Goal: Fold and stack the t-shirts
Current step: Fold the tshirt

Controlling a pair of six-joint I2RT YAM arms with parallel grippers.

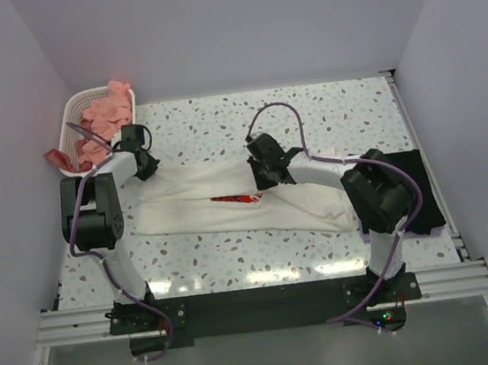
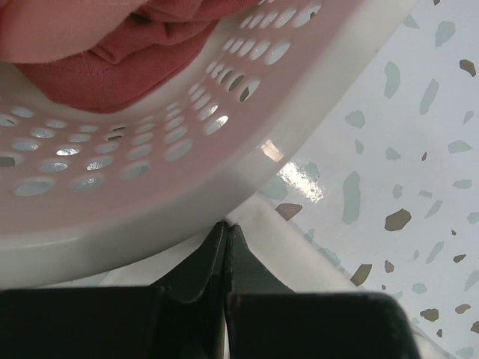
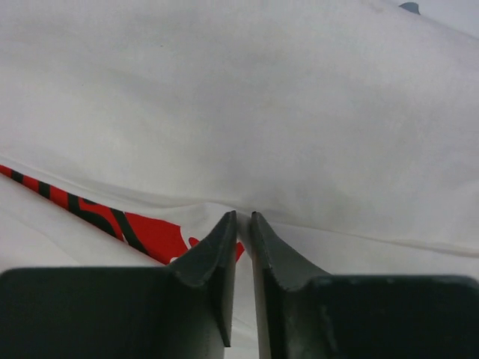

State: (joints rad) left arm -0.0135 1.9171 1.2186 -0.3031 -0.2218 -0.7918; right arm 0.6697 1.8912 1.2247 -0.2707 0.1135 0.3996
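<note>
The cream-white t-shirt (image 1: 193, 202) lies across the middle of the table, its upper part folded over so only a strip of the red logo (image 1: 237, 199) shows. My left gripper (image 1: 146, 165) is shut at the shirt's far-left corner, right against the basket; in the left wrist view its tips (image 2: 227, 224) pinch the cream cloth edge (image 2: 299, 247). My right gripper (image 1: 264, 178) is closing on the fold's edge near the logo; the right wrist view shows cloth between its tips (image 3: 244, 217) beside the red print (image 3: 142, 232). A black t-shirt (image 1: 416, 170) lies at the right, partly under my right arm.
The white perforated basket (image 1: 75, 110) stands at the far left corner, holding salmon-pink t-shirts (image 1: 109, 110); one hangs over its near side (image 1: 58, 156). Its wall (image 2: 150, 202) fills the upper left of the left wrist view. A raised rail runs along the table's right edge (image 1: 417, 139).
</note>
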